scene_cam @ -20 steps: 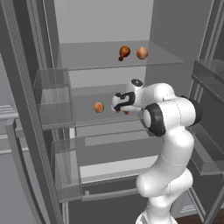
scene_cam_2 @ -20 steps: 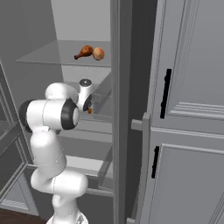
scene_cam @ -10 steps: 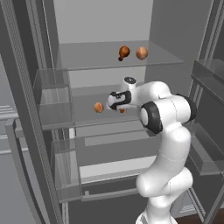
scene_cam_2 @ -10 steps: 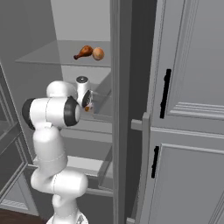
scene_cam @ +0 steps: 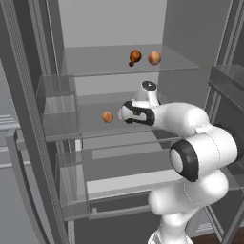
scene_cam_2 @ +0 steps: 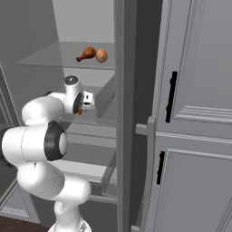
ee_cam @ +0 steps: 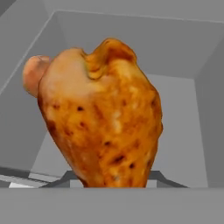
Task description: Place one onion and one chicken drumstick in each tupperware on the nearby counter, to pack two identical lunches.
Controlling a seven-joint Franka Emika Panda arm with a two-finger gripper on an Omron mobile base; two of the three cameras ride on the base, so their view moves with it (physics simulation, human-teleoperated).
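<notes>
Reaching into the open fridge at the middle glass shelf [scene_cam: 95, 112], white arm bent low with the gripper [scene_cam_2: 81, 110] at the shelf's level. Jaws clenched on a chicken drumstick [ee_cam: 103, 124], glossy orange-brown and looming large in the hand view, bulbous end up and narrowing down toward the fingertips; a sliver of the same drumstick visible as an orange spot just below the hand in the right base view. Just behind and to the drumstick's left in the hand view, a small round onion [ee_cam: 34, 74], seen from the left base view as an orange-tan ball [scene_cam: 107, 116] resting on the middle shelf a little left of the hand, apart from it. On the upper glass shelf [scene_cam: 86, 62], a second drumstick [scene_cam: 135, 57] and a second onion [scene_cam: 154, 58] lying close side by side, the drumstick on the left with its thin bone end pointing down-left. Tall grey cabinet doors [scene_cam_2: 195, 113] with black handles standing to the right of the fridge.
</notes>
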